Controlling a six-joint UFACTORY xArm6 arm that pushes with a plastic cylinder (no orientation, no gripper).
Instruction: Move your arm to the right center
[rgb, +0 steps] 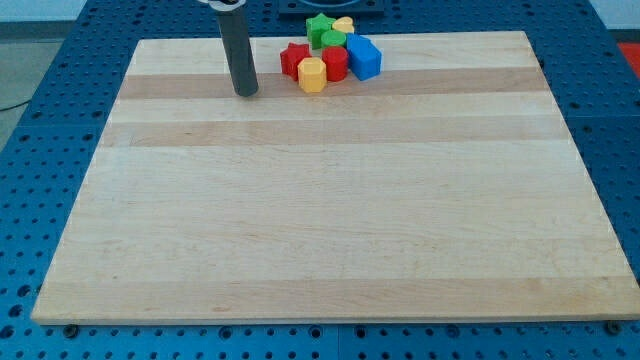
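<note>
My dark rod stands near the view's top, left of centre, with my tip (246, 93) resting on the wooden board (330, 200). A tight cluster of blocks lies just to the right of my tip at the board's top edge: a red star-like block (293, 59), a yellow hexagonal block (312, 75), a red block (335, 63), a blue cube (364, 58), a green star-like block (319, 28), a green round block (332, 40) and a yellow block (343, 24). My tip is about a block's width left of the red star-like block and touches none.
The board lies on a blue perforated table (40, 120) that shows around all its edges. A dark base (345, 6) sits beyond the board's top edge behind the blocks.
</note>
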